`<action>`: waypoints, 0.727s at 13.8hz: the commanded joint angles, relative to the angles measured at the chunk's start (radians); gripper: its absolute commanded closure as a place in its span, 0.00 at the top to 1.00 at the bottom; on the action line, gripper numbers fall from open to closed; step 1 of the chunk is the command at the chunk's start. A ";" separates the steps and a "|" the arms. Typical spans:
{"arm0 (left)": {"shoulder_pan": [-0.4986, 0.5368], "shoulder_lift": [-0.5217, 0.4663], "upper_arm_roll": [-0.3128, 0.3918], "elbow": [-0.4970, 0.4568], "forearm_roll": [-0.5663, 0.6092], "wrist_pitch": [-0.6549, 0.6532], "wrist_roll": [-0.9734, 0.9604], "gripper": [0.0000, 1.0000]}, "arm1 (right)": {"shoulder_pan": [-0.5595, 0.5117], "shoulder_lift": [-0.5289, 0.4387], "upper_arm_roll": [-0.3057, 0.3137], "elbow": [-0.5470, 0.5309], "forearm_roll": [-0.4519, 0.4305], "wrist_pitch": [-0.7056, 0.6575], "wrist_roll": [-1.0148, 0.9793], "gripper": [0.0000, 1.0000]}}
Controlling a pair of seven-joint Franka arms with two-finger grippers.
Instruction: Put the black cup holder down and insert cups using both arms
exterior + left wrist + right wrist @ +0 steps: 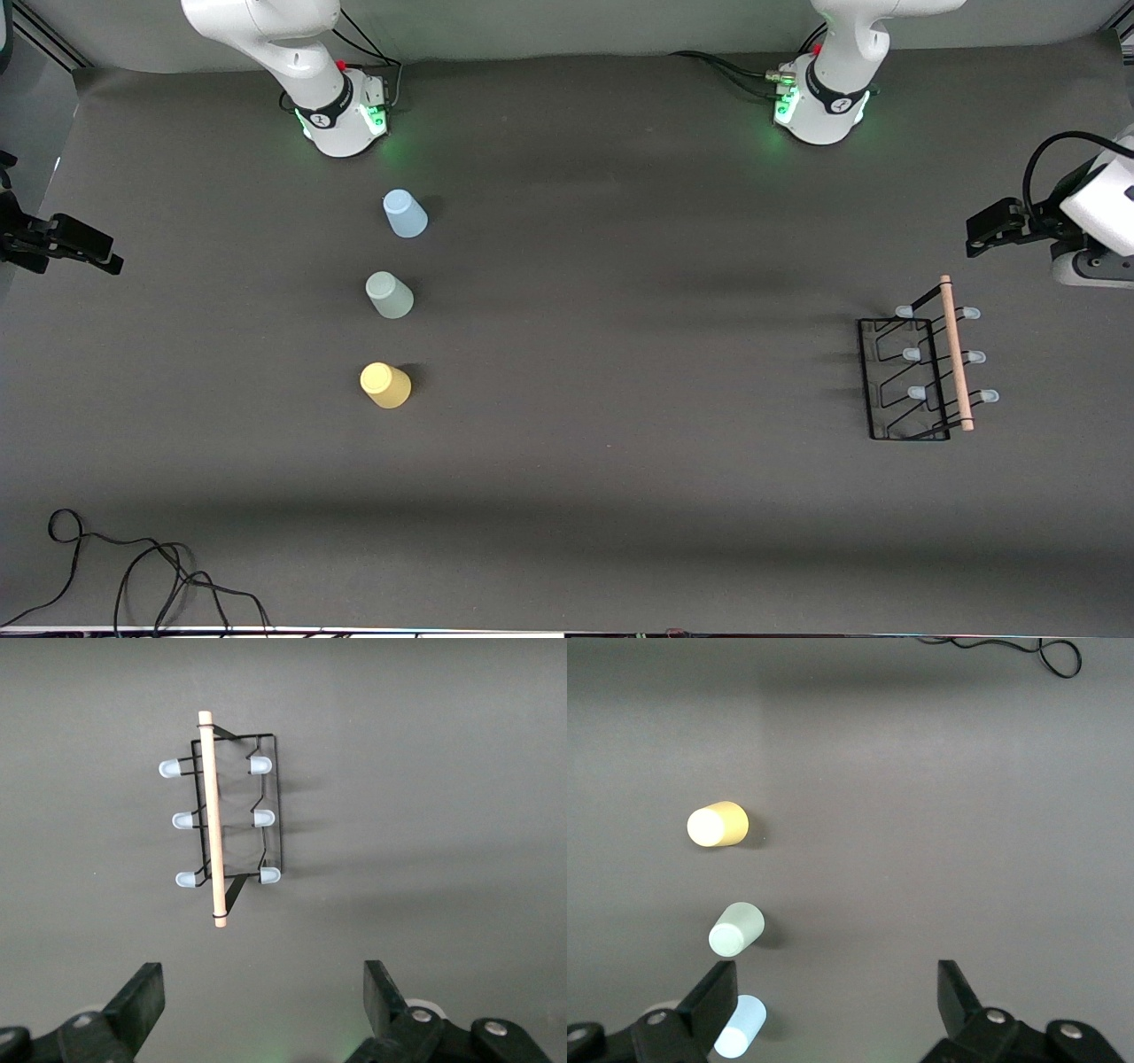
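Observation:
The black cup holder (956,354) stands on the dark mat toward the left arm's end, with its wooden rod on top and pale blue peg caps on both sides. Three cups stand in a row toward the right arm's end: light blue (406,214) farthest from the front camera, grey-green (390,295) in the middle, yellow (385,385) nearest. My left gripper (263,992) hangs open high over the mat, with the cup holder (213,819) below it. My right gripper (837,992) hangs open high beside the yellow (717,824), grey-green (736,928) and light blue (741,1026) cups. Both hands show in the front view.
Loose black cable (133,567) lies at the mat's near edge, at the right arm's end. My open right gripper hangs over that end's edge. My open left gripper hangs high at the left arm's end, close to the cup holder.

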State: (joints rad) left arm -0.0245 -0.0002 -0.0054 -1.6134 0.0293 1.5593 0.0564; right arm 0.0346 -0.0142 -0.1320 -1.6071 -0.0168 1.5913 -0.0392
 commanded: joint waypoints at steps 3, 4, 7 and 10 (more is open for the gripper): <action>-0.003 -0.024 0.004 -0.017 -0.005 0.042 0.003 1.00 | -0.010 0.011 0.005 0.027 -0.009 -0.022 -0.013 1.00; -0.002 -0.024 0.004 -0.017 -0.005 0.042 0.003 1.00 | -0.010 0.011 0.005 0.027 -0.011 -0.024 -0.013 1.00; 0.002 -0.014 0.007 -0.029 -0.005 0.050 0.006 1.00 | -0.009 0.011 0.005 0.026 -0.011 -0.024 -0.013 1.00; 0.017 -0.014 0.013 -0.130 -0.003 0.170 0.014 0.98 | -0.010 0.011 0.003 0.026 -0.011 -0.024 -0.014 1.00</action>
State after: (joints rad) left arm -0.0190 0.0009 0.0015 -1.6601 0.0293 1.6375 0.0564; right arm 0.0346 -0.0142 -0.1324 -1.6071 -0.0168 1.5880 -0.0393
